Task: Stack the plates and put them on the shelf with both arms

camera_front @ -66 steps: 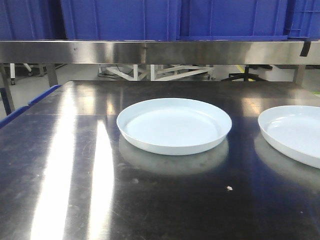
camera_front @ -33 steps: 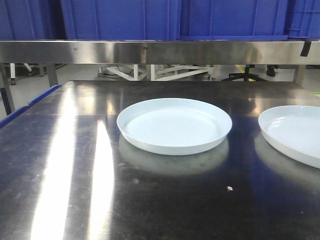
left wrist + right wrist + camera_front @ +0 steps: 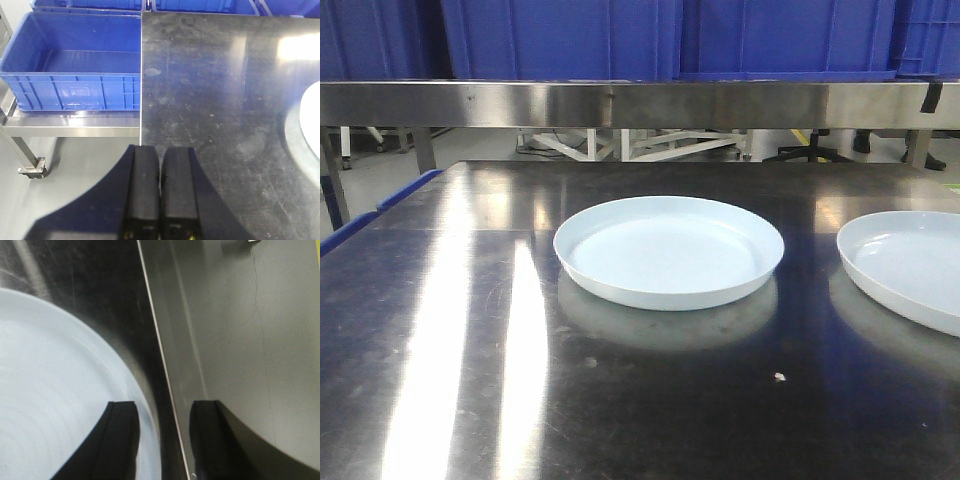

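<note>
Two glossy pale plates lie on the dark steel table. One plate [image 3: 668,250] sits in the middle, the other plate [image 3: 910,265] is cut off by the right edge. No arm shows in the front view. My left gripper [image 3: 161,148] is shut and empty, hovering at the table's left edge, with a sliver of plate [image 3: 312,120] far to its right. My right gripper [image 3: 164,402] is open, straddling the rim of the right plate [image 3: 50,390] at the table's right edge. One of its fingers [image 3: 122,440] is over the plate, the other is beyond the table edge.
A steel shelf [image 3: 640,103] runs across the back above the table and carries blue crates [image 3: 560,40]. An open blue crate [image 3: 70,60] sits on a low cart left of the table [image 3: 220,90]. Grey floor [image 3: 250,340] lies beyond the table's right edge.
Both plates lie where they were. Only something dark has shifted in the far background under the shelf.
</note>
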Motion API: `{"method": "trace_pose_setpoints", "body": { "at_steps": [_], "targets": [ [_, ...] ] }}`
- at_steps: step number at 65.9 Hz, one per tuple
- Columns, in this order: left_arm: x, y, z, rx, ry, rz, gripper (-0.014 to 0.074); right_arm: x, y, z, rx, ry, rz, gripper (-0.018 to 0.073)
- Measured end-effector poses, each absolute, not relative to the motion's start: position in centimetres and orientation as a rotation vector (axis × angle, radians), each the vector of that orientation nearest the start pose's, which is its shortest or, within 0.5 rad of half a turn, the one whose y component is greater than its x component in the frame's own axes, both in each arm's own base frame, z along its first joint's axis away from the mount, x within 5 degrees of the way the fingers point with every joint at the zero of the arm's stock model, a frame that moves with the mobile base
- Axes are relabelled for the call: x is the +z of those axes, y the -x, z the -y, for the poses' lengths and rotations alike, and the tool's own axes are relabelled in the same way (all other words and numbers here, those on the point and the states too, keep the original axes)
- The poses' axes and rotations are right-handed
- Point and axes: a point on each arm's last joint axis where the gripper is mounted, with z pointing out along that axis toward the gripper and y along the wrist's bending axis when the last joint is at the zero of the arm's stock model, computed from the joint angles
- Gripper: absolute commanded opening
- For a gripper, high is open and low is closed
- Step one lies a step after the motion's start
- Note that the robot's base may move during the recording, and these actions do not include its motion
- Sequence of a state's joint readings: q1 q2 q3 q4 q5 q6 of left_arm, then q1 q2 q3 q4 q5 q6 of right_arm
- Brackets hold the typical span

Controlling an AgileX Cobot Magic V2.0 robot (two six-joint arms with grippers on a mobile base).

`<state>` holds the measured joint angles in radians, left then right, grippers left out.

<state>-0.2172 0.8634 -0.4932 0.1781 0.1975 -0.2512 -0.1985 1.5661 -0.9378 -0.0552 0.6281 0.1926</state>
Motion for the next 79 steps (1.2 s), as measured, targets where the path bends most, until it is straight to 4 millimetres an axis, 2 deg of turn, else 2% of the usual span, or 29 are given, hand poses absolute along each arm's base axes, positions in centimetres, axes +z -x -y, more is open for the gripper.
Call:
{"method": "trace_pose_setpoints", "body": {
  "at_steps": [13,67,71,79],
  "targets": [
    [27.2,-17.0,3.4,-0.147,-0.123,-2.047,0.0089,20.5,-29.5,6.3,-0.062,-0.479,-2.711,0.0372],
    [27.2,-17.0,3.4,-0.147,-0.123,-2.047,0.0089,20.2,-29.9,6.3,-0.061,-0.473,-2.699,0.0367],
    [27.2,-17.0,3.4,-0.147,-0.123,-2.047,0.0089,20.2,-29.9,6.3,-0.061,-0.473,-2.700,0.0328],
    [27.2,-17.0,3.4,-0.147,-0.123,-2.047,0.0089,20.1,-29.9,6.3,-0.061,-0.473,-2.701,0.0104]
  ]
}}
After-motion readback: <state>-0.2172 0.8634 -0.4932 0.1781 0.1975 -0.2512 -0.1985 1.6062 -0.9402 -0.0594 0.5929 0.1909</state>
